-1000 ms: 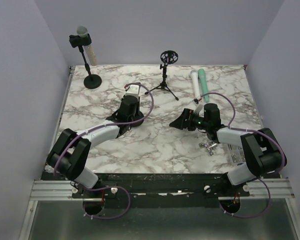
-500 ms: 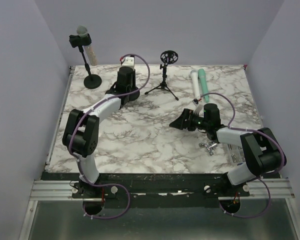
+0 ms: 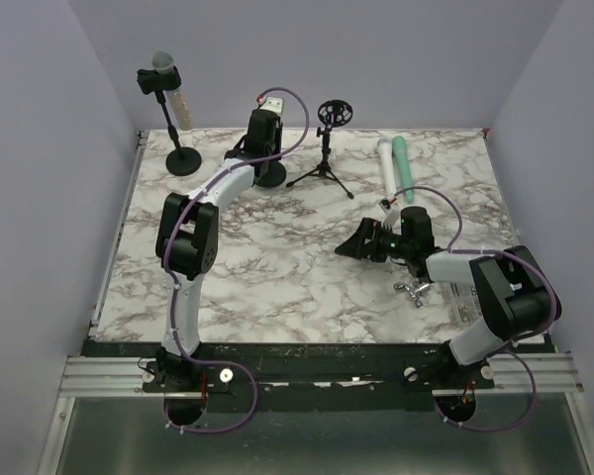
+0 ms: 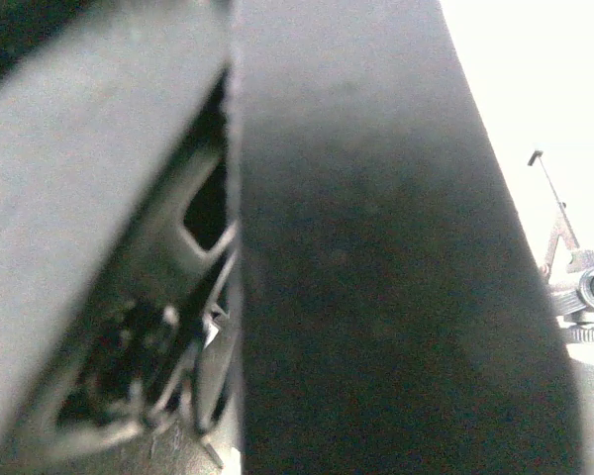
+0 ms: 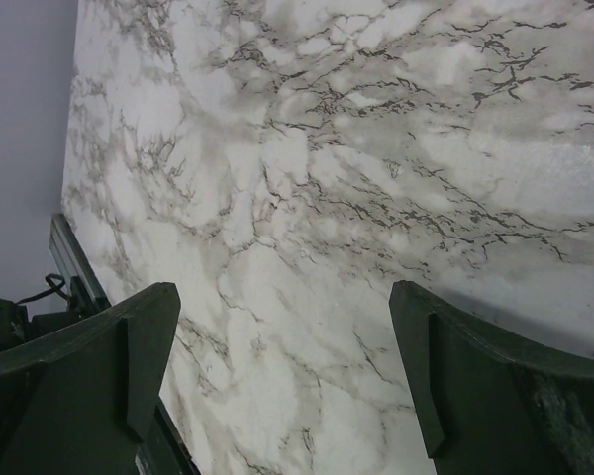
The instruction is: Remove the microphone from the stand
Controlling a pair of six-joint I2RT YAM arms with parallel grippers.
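Though grey-veined, white marble table between 3 lavender walls.

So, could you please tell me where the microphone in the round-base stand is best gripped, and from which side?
Probably the microphone by its pale handle, below the black clip, approached from the right. The handle juts out bare on that side, tilted; the grey head above the clip is short.
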